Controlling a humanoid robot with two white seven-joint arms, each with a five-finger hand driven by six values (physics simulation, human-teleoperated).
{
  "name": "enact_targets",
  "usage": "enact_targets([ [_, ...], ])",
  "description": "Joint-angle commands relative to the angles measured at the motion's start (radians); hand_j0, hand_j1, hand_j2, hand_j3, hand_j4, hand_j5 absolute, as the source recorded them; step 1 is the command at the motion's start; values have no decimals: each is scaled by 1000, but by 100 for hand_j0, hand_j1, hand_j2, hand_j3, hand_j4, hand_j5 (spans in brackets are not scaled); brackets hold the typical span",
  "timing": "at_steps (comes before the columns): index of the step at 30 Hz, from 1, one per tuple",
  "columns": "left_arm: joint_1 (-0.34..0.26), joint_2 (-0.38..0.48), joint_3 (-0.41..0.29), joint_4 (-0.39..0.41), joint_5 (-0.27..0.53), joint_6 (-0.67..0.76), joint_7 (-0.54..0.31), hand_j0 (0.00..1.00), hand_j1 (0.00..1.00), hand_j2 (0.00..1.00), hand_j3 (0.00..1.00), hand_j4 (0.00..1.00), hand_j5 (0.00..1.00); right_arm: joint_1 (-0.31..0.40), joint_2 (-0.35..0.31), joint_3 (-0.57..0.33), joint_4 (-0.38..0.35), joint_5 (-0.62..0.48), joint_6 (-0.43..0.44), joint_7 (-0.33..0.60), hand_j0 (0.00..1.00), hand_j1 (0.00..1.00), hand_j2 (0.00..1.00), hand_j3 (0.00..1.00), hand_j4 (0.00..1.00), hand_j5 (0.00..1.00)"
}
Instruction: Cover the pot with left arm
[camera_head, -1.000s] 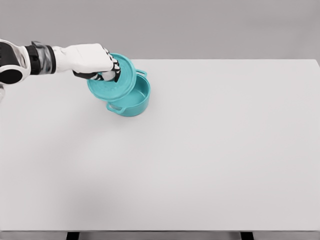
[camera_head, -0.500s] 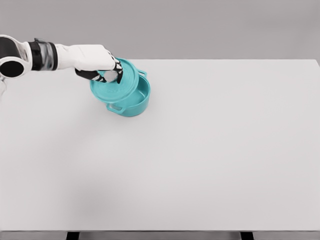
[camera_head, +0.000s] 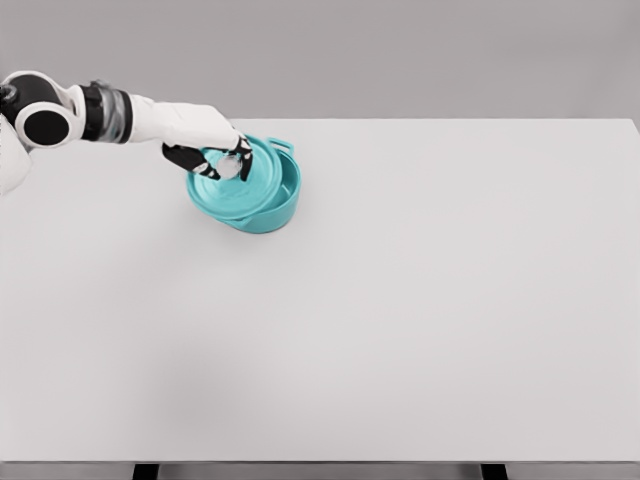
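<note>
On the white table (camera_head: 400, 320), the teal lid (camera_head: 235, 185) is gripped at its knob by the left hand (camera_head: 205, 140), tilted and offset left over the pot (camera_head: 275, 205).

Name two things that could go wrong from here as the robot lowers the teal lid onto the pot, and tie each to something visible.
1. The lid sits tilted and off-centre to the left, leaving the pot's right side open; released now, it might slide off or wedge.
2. The left hand grips only the small knob, so the lid may swivel.
</note>
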Motion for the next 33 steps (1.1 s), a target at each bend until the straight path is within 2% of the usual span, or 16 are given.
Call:
enact_targets([
  [1, 0, -24, -10, 36, 23, 3, -7, 50, 50, 50, 50, 50, 50, 0, 0, 0, -1, 1, 0, 0, 100, 100, 100, 100, 100, 100],
  [4, -14, -29, -18, 59, 30, 3, -8, 50, 50, 50, 50, 50, 50, 0, 0, 0, 0, 1, 0, 1, 100, 100, 100, 100, 100, 100],
  [8, -52, -44, -68, 89, 70, 3, -13, 51, 51, 51, 51, 51, 51, 0, 0, 0, 0, 1, 0, 0, 100, 100, 100, 100, 100, 100],
  [14, -60, -96, -82, 152, 72, 3, -13, 51, 51, 51, 51, 51, 51, 0, 0, 0, 0, 1, 0, 0, 100, 100, 100, 100, 100, 100],
  [18, -81, -104, -96, 163, 72, 3, -13, 51, 51, 51, 51, 51, 51, 0, 0, 0, -1, 1, 0, 1, 100, 100, 100, 100, 100, 100],
  [33, -80, -132, -96, 186, 69, 3, -13, 52, 52, 52, 52, 52, 52, 0, 0, 0, -1, 1, 0, 0, 100, 100, 100, 100, 100, 100],
])
